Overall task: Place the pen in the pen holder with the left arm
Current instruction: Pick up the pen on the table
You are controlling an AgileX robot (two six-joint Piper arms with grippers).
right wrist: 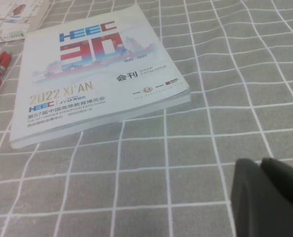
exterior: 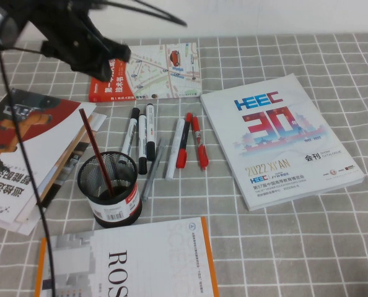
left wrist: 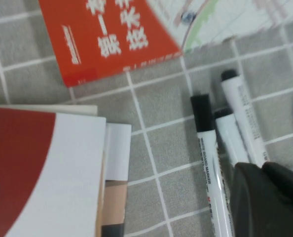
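White-barrelled markers with black caps (exterior: 145, 137) lie side by side on the cloth, just behind the black mesh pen holder (exterior: 109, 189). The holder stands upright with a thin dark-red stick (exterior: 96, 151) in it. My left gripper (exterior: 117, 53) hovers high over the orange booklet, behind the markers, shut and empty. In the left wrist view the markers (left wrist: 205, 148) lie right beside my left gripper (left wrist: 260, 166). My right gripper (right wrist: 259, 163) is shut and empty over bare cloth; its tip just shows at the bottom right corner of the high view.
Red-capped pens (exterior: 190, 145), a white pen (exterior: 175, 150) and a grey pen (exterior: 150, 173) lie right of the markers. The HEEC catalogue (exterior: 283, 142) is at the right, an orange map booklet (exterior: 147, 71) behind, magazines (exterior: 29, 148) at the left, and a book (exterior: 134, 263) in front.
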